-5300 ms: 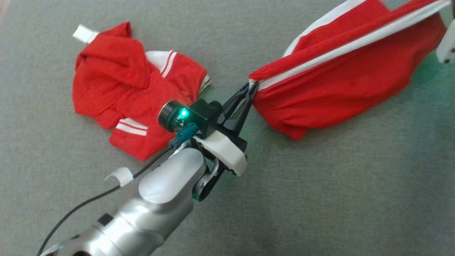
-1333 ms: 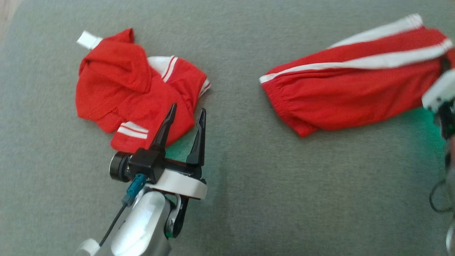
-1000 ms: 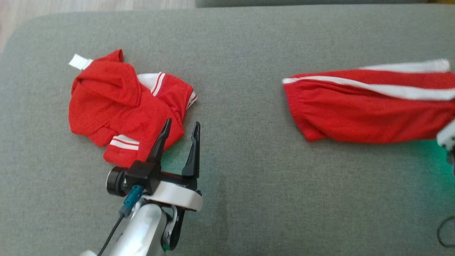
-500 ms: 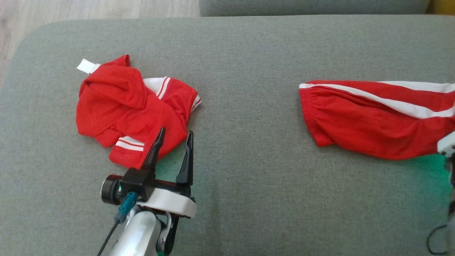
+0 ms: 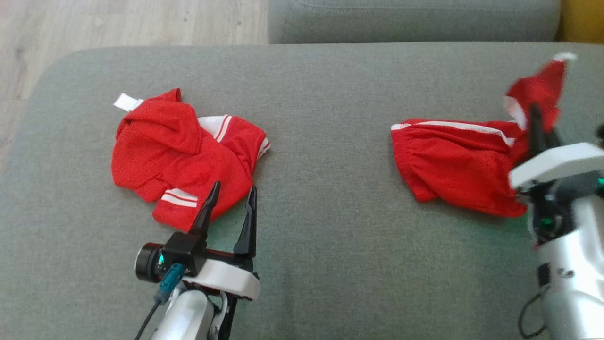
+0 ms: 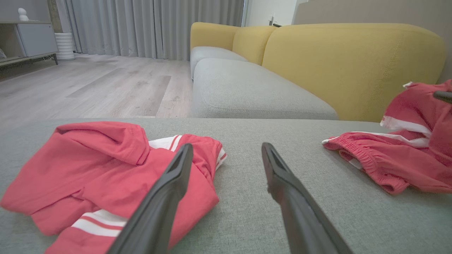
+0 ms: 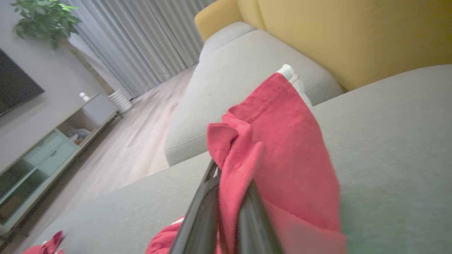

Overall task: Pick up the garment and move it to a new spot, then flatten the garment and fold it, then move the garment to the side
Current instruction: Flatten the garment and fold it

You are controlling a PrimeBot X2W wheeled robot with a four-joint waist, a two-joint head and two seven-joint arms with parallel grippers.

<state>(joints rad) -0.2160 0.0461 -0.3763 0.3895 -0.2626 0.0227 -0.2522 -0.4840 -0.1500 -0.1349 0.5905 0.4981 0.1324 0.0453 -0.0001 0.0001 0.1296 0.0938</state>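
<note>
Looking down from the head, both arms and both garments appear on the grey cushion (image 5: 330, 222): a crumpled red shirt (image 5: 179, 151) at the left and the red shorts (image 5: 453, 160) with a white side stripe well apart at the right. The left wrist view adds what lies beyond the cushion: a yellow sofa back (image 6: 353, 63), a wooden floor (image 6: 88, 81) and grey curtains (image 6: 141, 28). It also shows the shirt (image 6: 106, 158) and shorts (image 6: 395, 158) from low down. The right wrist view alone gives the clamp at close range, with a cabinet (image 7: 42, 151) and a plant (image 7: 46, 17) behind. The left fingers (image 5: 207, 208) stand wide apart and hold nothing, their tips just beside the shirt's striped hem; contact cannot be judged. The right fingers (image 5: 535, 130) are pressed together on one end of the shorts (image 7: 282, 148), with red cloth pinched between them (image 7: 199, 218) and folded over their tips. That end is raised off the cushion, while the waistband end lies flat. Each forearm enters from the bottom edge of the head view, fingers pointing up it.
</note>
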